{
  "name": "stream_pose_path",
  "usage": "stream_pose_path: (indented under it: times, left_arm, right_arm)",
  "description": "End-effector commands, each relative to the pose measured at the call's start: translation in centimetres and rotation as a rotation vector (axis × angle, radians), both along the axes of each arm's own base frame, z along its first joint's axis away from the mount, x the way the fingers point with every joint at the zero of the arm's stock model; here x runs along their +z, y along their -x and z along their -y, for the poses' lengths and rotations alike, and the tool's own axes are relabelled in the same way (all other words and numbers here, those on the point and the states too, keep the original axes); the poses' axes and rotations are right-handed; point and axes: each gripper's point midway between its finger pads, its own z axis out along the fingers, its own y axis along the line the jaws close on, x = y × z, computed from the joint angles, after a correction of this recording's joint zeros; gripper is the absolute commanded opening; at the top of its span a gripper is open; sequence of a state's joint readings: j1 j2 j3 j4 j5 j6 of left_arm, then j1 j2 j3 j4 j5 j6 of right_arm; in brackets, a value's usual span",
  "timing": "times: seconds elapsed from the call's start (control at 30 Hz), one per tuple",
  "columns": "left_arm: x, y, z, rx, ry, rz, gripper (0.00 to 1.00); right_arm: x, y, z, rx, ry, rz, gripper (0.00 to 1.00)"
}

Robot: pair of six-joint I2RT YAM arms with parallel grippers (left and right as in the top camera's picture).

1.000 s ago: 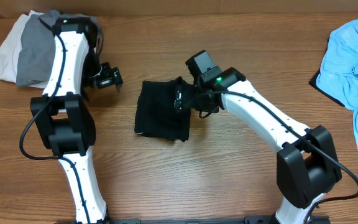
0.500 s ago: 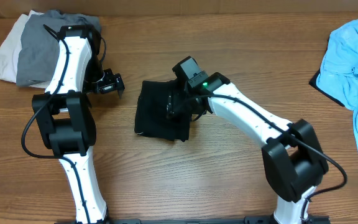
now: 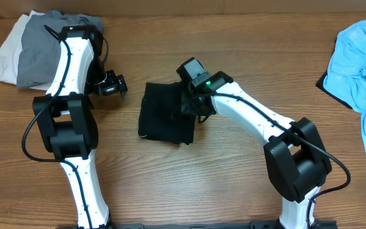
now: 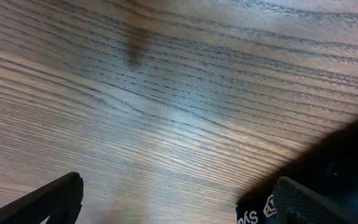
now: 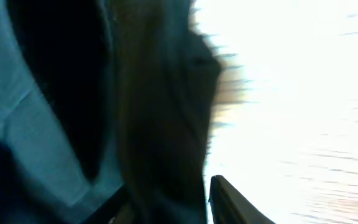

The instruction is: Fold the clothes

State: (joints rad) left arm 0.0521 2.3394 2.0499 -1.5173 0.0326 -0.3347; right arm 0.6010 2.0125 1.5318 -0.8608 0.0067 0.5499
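Under the right gripper [image 3: 184, 105] lies the black shirt [image 3: 164, 121], folded to a rough rectangle on a brown wooden table [image 3: 234, 184] whose dark grain runs from side to side. The gripper sits over the shirt's right-hand edge, and the rest of the cloth spreads away from it toward the left gripper [image 3: 111, 84]. Its wrist view is blurred, with dark fabric on one side and wood washed out to white glare on the other, so I cannot tell whether the jaws are closed on the cloth or only against it. The left gripper hangs near the shirt's far left corner, apart from it, with its jaws spread wide and mostly bare wood between them. Its wrist view shows fine, close grain with a soft pale sheen of reflected light, and black cloth past one fingertip. Further out to the left of that gripper, toward the back of the table, a grey garment [image 3: 37, 54] lies partly over a white garment [image 3: 5, 54]. Well apart from the right gripper, out to its right at the table's edge, a light blue garment [image 3: 361, 57] lies crumpled, partly cut off by the frame. A paler band borders the wood along the back of the overhead view; what it is cannot be told.
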Motion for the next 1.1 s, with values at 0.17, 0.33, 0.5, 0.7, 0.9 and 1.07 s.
stream_pose_path:
  times: [0.17,0.33,0.5,0.7,0.9,1.07]
  left_arm:
    - [0.6,0.0,0.2,0.000,-0.009,0.016,1.00]
    - [0.6,0.0,0.2,0.000,-0.009,0.016,1.00]
    - [0.6,0.0,0.2,0.000,-0.009,0.016,1.00]
    - [0.6,0.1,0.2,-0.006,-0.007,0.013,1.00]
    - [0.6,0.1,0.2,-0.007,-0.007,0.013,1.00]
    - [0.6,0.1,0.2,-0.007,-0.007,0.013,1.00]
  right_arm:
    - [0.8,-2.0,3.2,-0.076,0.082,0.042,0.16]
    - [0.7,-1.8,5.3,-0.136,0.175,0.043,0.07]
    - [0.5,-0.8,6.5,-0.153,0.228,0.007,0.04]
    - [1.0,-0.3,10.0,-0.283,0.346,0.000,0.15]
    - [3.1,0.0,11.4,-0.307,0.373,-0.039,0.75]
    - [8.3,-0.5,12.0,-0.361,0.341,-0.035,0.80]
